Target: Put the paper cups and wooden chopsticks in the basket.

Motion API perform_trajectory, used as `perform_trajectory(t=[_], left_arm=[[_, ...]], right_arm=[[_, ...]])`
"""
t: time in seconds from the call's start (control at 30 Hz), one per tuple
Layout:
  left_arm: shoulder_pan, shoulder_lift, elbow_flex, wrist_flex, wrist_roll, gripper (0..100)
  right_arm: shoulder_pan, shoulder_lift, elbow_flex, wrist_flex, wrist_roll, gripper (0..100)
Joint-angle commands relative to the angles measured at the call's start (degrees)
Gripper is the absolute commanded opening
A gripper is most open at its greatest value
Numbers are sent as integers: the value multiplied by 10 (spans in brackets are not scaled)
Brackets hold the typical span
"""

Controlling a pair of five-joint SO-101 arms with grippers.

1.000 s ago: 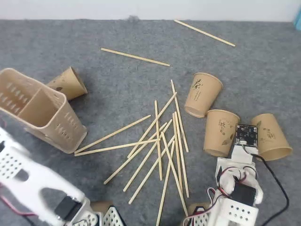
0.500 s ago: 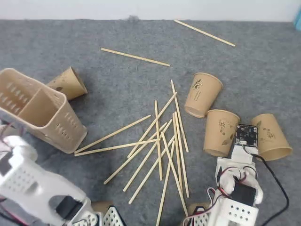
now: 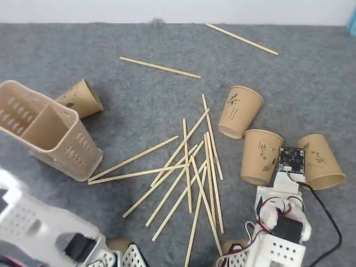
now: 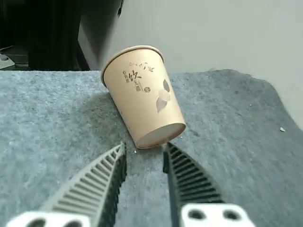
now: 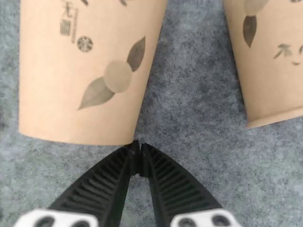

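1. the left gripper (image 4: pixel 144 156) is open just a little and holds nothing. a paper cup (image 4: pixel 142 101) lies on its side right past the tips, with its bottom end toward them. the gap looks thinner than the cup, so a push forward could just bump it, and a round cup rolls away.
2. the right gripper (image 5: pixel 138 161) is closed on nothing, with its tips touching. it sits at the near right, between the cup to its left (image 3: pixel 260 156) and the cup to its right (image 3: pixel 320 161). both lie on their sides. if it goes in closed, it can only shove them.
3. paper is soft. a hard squeeze could squash a cup, and a weak one could drop it.
4. the wooden chopsticks (image 3: pixel 189 172) lie crossed in a heap in the middle of the grey mat (image 3: pixel 139 39). they are thin and flat on fuzzy cloth, so the tips may slide off. lifting one could drag the others along.
5. two more sticks lie far off, one (image 3: pixel 159 67) far of the heap and one (image 3: pixel 241 38) near the far edge. that may be a long stretch.
6. the basket (image 3: pixel 50 130) is at the left, with another cup (image 3: pixel 82 98) touching its far side. i cannot tell if the basket stands straight. it looks light — a bump, or long sticks dropped in, could tip it.
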Motion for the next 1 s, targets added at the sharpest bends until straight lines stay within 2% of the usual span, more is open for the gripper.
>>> perform_trajectory(t=[0.0,0.1,0.23,0.63,0.8,0.97], left_arm=[[-4,92,-114,-42,-11,145],[-2,171,-175,-84,-54,145],[-1,269,-291,-81,-66,145],[-4,518,-749,137,-67,137],[-4,610,-909,178,-67,2],[-4,694,-1047,222,-67,13]], right_arm=[[7,-7,11,-7,7,8],[7,-7,11,-7,7,8],[7,-7,11,-7,7,8],[7,-7,11,-7,7,8],[7,-7,11,-7,7,9],[7,-7,10,-7,7,9]])
